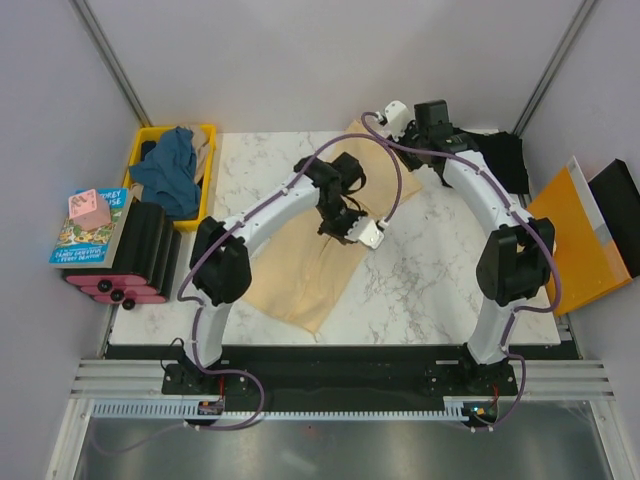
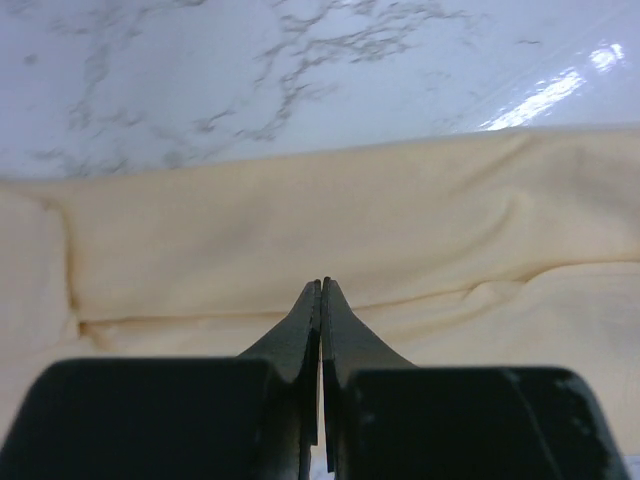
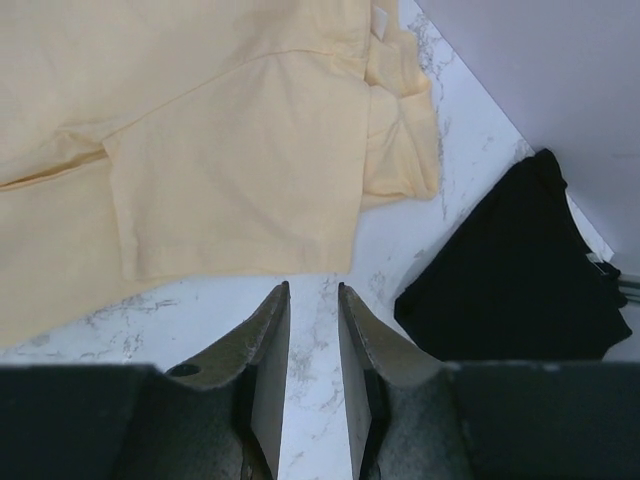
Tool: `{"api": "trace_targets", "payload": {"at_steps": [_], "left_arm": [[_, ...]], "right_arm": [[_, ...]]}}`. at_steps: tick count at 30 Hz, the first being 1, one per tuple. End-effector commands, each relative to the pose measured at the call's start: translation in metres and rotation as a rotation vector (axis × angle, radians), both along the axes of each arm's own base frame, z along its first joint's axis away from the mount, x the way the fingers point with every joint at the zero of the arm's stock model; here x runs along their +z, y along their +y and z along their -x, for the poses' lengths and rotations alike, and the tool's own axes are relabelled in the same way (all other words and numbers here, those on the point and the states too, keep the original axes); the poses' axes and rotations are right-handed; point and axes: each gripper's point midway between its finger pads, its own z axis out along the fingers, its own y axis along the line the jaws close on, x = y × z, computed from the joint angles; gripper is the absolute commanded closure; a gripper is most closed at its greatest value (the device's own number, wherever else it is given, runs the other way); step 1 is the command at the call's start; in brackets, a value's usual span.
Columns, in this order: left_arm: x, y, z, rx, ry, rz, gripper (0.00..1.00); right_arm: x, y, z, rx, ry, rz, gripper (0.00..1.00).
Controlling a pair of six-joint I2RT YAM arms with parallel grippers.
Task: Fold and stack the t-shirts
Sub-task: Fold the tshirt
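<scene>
Shirts: three in all, one cream, one black, one teal.
Cream shirt: spread in a long slanted strip across the middle of the marble table, under both arms. In the right wrist view, one sleeve lies over the body.
Black shirt: flat at the far right of the table, near the cream shirt's far end but apart from it, with bare marble between them.
Teal shirt: one, bunched up inside the yellow crate off the table's far left corner.
Arms: two, both reaching in over the table.
Left gripper: fingers pinched tight together with no gap, tips up above the cream cloth by a fold line. No cloth shows between them.
Right gripper: fingers partly apart with nothing between them, just marble showing in the gap. It sits just off the edge of the cream sleeve, black shirt off to one side.
Folder: one orange folder, leaning past the right edge of the table.
Book: one, left of the table on a dark stack, with one small pink block on top.
</scene>
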Motion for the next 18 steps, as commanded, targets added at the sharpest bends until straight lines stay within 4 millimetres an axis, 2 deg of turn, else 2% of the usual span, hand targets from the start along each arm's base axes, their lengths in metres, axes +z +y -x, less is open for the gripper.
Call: {"api": "trace_targets", "payload": {"at_steps": [1, 2, 3, 4, 5, 6, 7, 8, 9, 10, 11, 12, 13, 14, 16, 17, 18], "left_arm": [[0.083, 0.014, -0.036, 0.263, -0.076, 0.134, 0.98], [0.091, 0.033, -0.058, 0.358, -0.102, 0.143, 0.98], [0.101, 0.040, -0.076, 0.435, -0.138, 0.182, 0.98], [0.116, 0.054, -0.085, 0.553, -0.148, 0.215, 0.98], [0.111, 0.088, -0.104, 0.680, -0.162, 0.197, 0.98], [0.114, 0.106, -0.114, 0.772, -0.186, 0.207, 0.96], [0.139, 0.120, -0.126, 0.875, -0.244, 0.294, 0.79], [0.125, 0.153, -0.131, 0.973, -0.234, 0.272, 0.70], [0.126, 0.169, -0.136, 1.039, -0.258, 0.284, 0.62], [0.135, 0.181, -0.146, 1.113, -0.308, 0.334, 0.29], [0.130, 0.209, -0.142, 1.183, -0.342, 0.313, 0.18], [0.131, 0.221, -0.142, 1.219, -0.376, 0.312, 0.11], [0.138, 0.231, -0.150, 1.274, -0.429, 0.342, 0.02], [0.135, 0.254, -0.148, 1.344, -0.476, 0.311, 0.01], [0.133, 0.271, -0.149, 1.422, -0.505, 0.307, 0.00], [0.143, 0.286, -0.154, 1.476, -0.560, 0.328, 0.00], [0.145, 0.294, -0.157, 1.513, -0.585, 0.329, 0.00]], "right_arm": [[0.004, 0.033, -0.004, 0.081, 0.019, -0.102, 0.67], [-0.003, 0.042, -0.001, 0.100, 0.036, -0.100, 0.66], [-0.006, 0.046, 0.000, 0.109, 0.042, -0.098, 0.67], [-0.010, 0.049, 0.002, 0.114, 0.052, -0.097, 0.66], [-0.016, 0.054, 0.005, 0.126, 0.066, -0.093, 0.66], [-0.019, 0.057, 0.007, 0.130, 0.075, -0.093, 0.66], [-0.022, 0.059, 0.009, 0.132, 0.083, -0.097, 0.66], [-0.028, 0.065, 0.013, 0.152, 0.101, -0.105, 0.64], [-0.032, 0.070, 0.017, 0.169, 0.122, -0.109, 0.62], [-0.036, 0.074, 0.021, 0.198, 0.136, -0.104, 0.58], [-0.042, 0.090, 0.030, 0.258, 0.167, -0.120, 0.50], [-0.048, 0.097, 0.040, 0.293, 0.202, -0.115, 0.46], [-0.052, 0.107, 0.049, 0.333, 0.227, -0.116, 0.42], [-0.060, 0.125, 0.063, 0.418, 0.257, -0.101, 0.37], [-0.071, 0.149, 0.091, 0.532, 0.326, -0.107, 0.35], [-0.081, 0.165, 0.110, 0.614, 0.363, -0.083, 0.34], [-0.085, 0.178, 0.123, 0.673, 0.386, -0.092, 0.34]]}}
